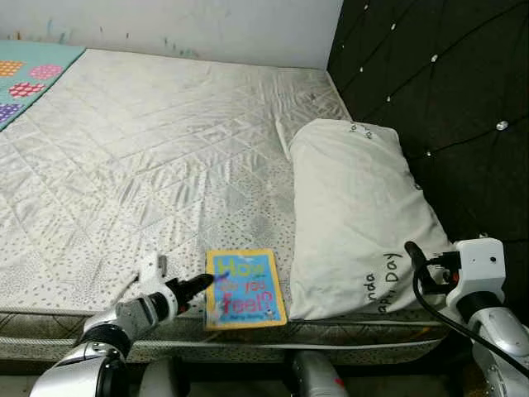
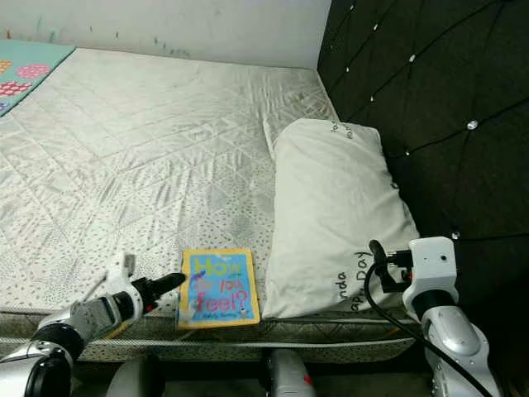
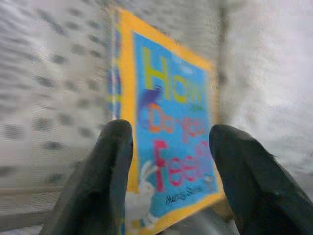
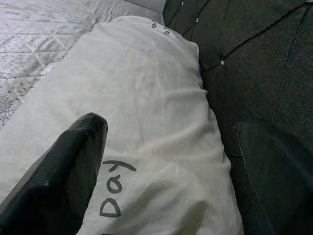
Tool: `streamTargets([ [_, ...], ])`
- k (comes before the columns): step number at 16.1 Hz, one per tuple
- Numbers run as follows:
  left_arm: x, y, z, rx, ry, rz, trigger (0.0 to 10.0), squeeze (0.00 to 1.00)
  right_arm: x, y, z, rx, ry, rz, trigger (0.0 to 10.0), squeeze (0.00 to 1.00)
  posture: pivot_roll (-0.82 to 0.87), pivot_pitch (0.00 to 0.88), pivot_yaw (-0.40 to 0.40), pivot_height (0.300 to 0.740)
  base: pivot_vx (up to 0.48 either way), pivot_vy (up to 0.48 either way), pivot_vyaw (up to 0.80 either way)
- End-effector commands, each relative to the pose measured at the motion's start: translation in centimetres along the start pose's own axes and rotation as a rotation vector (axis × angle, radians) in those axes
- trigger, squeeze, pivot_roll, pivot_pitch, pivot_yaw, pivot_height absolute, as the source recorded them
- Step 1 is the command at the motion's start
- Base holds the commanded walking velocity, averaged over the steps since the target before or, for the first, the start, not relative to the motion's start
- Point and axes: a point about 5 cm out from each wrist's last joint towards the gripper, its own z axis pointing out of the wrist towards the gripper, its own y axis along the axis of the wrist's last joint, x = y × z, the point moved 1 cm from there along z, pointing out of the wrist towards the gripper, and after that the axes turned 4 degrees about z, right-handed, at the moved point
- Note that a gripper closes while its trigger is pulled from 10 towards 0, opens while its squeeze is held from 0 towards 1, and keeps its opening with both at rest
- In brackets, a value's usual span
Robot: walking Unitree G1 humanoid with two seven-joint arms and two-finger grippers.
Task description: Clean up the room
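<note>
A children's book [image 1: 245,288] with a yellow border and blue cover lies flat at the near edge of the bed [image 1: 149,149], just left of a white pillow [image 1: 355,215]. My left gripper [image 1: 207,281] reaches in from the near left, its tips at the book's left edge. In the left wrist view the book [image 3: 171,132] lies just ahead of the gripper's open black fingers [image 3: 115,161]. My right gripper [image 4: 176,127] hovers open at the pillow's near right corner. One of its fingers [image 1: 413,256] rises beside the pillow.
A black tufted headboard [image 1: 446,83] runs along the bed's right side behind the pillow. A colourful patterned mat [image 1: 29,74] lies at the far left corner. A pale wall [image 1: 207,25] borders the far side. The quilted mattress stretches wide to the left.
</note>
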Motion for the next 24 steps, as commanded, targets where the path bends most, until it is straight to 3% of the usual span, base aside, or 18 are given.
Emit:
streamTargets([
  [1, 0.6, -0.3, -0.2, 0.013, 0.047, 0.011, 10.0, 1.0, -0.1, 0.2, 0.1, -0.007, 0.0, -0.006, 10.0, 0.0, -0.32, 0.0, -0.116, 0.615, 0.0, 0.0, 0.0],
  [6, 1.9, 1.0, -0.9, -0.046, 0.174, 0.054, 10.0, 1.0, 0.0, 0.2, 0.5, -0.013, -0.002, -0.007, 10.0, 0.0, -0.31, 0.0, -0.107, 0.615, 0.0, 0.0, 0.0],
  [10, 2.7, 1.9, -1.2, -0.147, 0.299, -0.032, 10.0, 1.0, 0.9, -0.2, 0.7, -0.013, 0.007, 0.014, 10.0, 0.0, -0.28, 0.0, -0.1, 0.615, 0.0, 0.0, 0.0],
  [12, 4.1, 2.8, -2.3, -0.212, 0.438, -0.061, 10.0, 1.0, 1.0, -0.2, 0.6, -0.016, 0.015, 0.012, 10.0, 0.0, -0.27, 0.0, -0.097, 0.615, 0.0, 0.0, 0.0],
  [15, 5.2, 2.7, -3.1, -0.231, 0.505, -0.133, 10.0, 1.0, 0.3, -0.4, 0.5, -0.013, -0.006, 0.01, 10.0, 0.0, -0.28, 0.0, -0.09, 0.615, 0.0, 0.0, 0.0],
  [17, 5.3, 2.5, -3.1, -0.217, 0.536, -0.131, 10.0, 1.0, 0.1, -0.4, 0.0, -0.009, -0.007, 0.011, 10.0, 0.0, -0.29, 0.0, -0.089, 0.615, 0.0, 0.0, 0.0],
  [22, 5.1, 2.4, -2.8, -0.14, 0.589, -0.009, 10.0, 1.0, 0.2, -0.2, -1.6, 0.02, 0.004, 0.042, 10.0, 0.0, -0.3, 0.044, -0.088, 0.615, 0.0, 0.0, 0.0],
  [23, 5.1, 2.6, -2.8, -0.137, 0.59, -0.01, 10.0, 1.0, 0.4, -0.2, -1.9, 0.033, 0.01, 0.074, 10.0, 0.0, -0.3, 0.058, -0.086, 0.615, 0.0, 0.0, 0.0],
  [24, 5.1, 3.0, -3.0, -0.119, 0.603, 0.053, 10.0, 1.0, 1.7, -0.1, -2.7, 0.064, 0.041, 0.179, 10.0, 0.0, -0.3, 0.086, -0.082, 0.615, 0.0, 0.0, 0.0],
])
